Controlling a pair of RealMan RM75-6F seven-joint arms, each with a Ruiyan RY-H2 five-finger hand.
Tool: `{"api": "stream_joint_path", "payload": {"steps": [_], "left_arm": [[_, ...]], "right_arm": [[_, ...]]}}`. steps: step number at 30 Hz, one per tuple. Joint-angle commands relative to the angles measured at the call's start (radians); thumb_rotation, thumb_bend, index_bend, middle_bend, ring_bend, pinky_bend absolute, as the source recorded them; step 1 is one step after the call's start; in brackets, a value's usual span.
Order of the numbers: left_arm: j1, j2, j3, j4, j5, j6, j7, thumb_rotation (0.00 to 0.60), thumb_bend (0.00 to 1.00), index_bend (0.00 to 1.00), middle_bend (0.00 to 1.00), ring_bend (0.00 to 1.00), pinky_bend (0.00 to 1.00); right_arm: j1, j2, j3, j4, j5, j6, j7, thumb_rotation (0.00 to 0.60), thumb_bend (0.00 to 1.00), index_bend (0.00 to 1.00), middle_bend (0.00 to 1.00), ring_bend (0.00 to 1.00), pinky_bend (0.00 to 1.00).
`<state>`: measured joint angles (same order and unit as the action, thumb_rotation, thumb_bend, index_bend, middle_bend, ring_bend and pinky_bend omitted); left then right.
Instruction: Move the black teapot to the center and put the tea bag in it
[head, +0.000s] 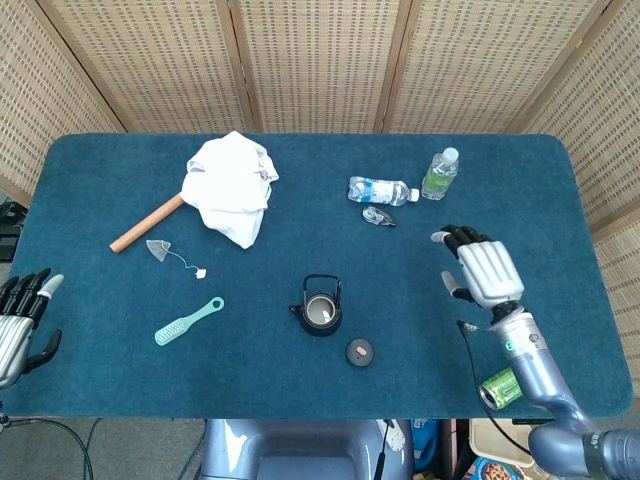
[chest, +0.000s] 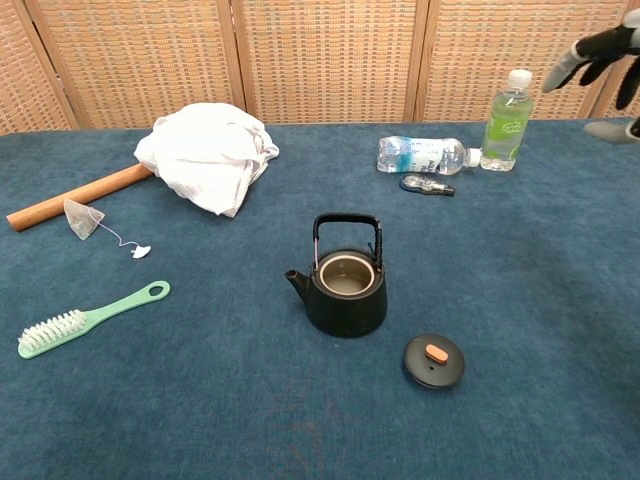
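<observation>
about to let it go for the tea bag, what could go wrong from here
The tea bag lies right beside the wooden stick and near the white cloth, so the left hand might nudge them while grasping.
Its string and tag trail loose and could snag on the teapot rim or upright handle.
The lid lies close beside the teapot; a low pass could knock it.

The teapot (head: 319, 309) stands mid-tabletop (head: 90, 200). Its lid (head: 359, 351) lies just beside it at four o'clock. At ten o'clock lie the tea bag (head: 159, 248), stick (head: 146, 223) and cloth (head: 232, 186); the brush (head: 187, 321) lies at nine; two bottles (head: 382, 190) (head: 439, 174) lie at one.
</observation>
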<state>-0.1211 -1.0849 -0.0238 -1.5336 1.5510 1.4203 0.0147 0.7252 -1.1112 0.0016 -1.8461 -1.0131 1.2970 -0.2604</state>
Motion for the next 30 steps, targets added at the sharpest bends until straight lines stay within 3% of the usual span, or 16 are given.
{"api": "stream_joint_path", "payload": {"steps": [1, 13, 18, 30], "left_arm": [[-0.007, 0.004, 0.002, 0.000, 0.009, -0.004, 0.007, 0.600, 0.48, 0.03, 0.00, 0.00, 0.00], [-0.069, 0.022, 0.009, -0.019, 0.044, -0.071, 0.062, 0.600, 0.48, 0.03, 0.00, 0.00, 0.00], [-0.109, 0.029, 0.011, -0.023, 0.070, -0.116, 0.082, 0.600, 0.48, 0.03, 0.06, 0.06, 0.01], [-0.259, 0.048, -0.009, -0.049, 0.072, -0.313, 0.145, 0.600, 0.42, 0.11, 0.22, 0.23, 0.27]], "right_arm": [[-0.066, -0.001, -0.008, 0.002, -0.045, 0.058, 0.008, 0.600, 0.58, 0.27, 0.27, 0.21, 0.37], [-0.208, 0.013, -0.017, -0.005, -0.129, 0.159, 0.007, 0.600, 0.58, 0.27, 0.27, 0.21, 0.36], [-0.242, 0.016, -0.025, -0.010, -0.152, 0.171, 0.014, 0.600, 0.58, 0.27, 0.27, 0.21, 0.36], [-0.305, 0.023, -0.005, 0.005, -0.167, 0.153, 0.054, 0.600, 0.58, 0.27, 0.27, 0.21, 0.36]]}}
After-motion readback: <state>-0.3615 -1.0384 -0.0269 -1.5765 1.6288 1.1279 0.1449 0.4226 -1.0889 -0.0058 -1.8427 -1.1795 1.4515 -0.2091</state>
